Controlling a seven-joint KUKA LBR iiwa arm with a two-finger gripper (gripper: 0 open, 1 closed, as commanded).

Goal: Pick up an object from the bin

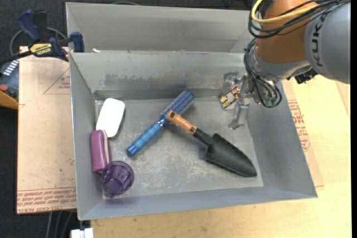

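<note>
My gripper (239, 115) hangs low over the right back part of the bin, with a small yellow, red and white object at its fingers. The next nearest thing is a black garden trowel (227, 158) with an orange and black handle, lying diagonally just below and left of the gripper, blade toward the front right. Left of the trowel's handle end lies a blue hairbrush (160, 123), bristle head pointing to the back.
At the bin's left side lie a white oval bar (111, 116) and a purple tube next to a purple cup-like piece (109, 165). The arm with its orange dome and cables comes in over the right rim. Bare floor shows at the back and front middle.
</note>
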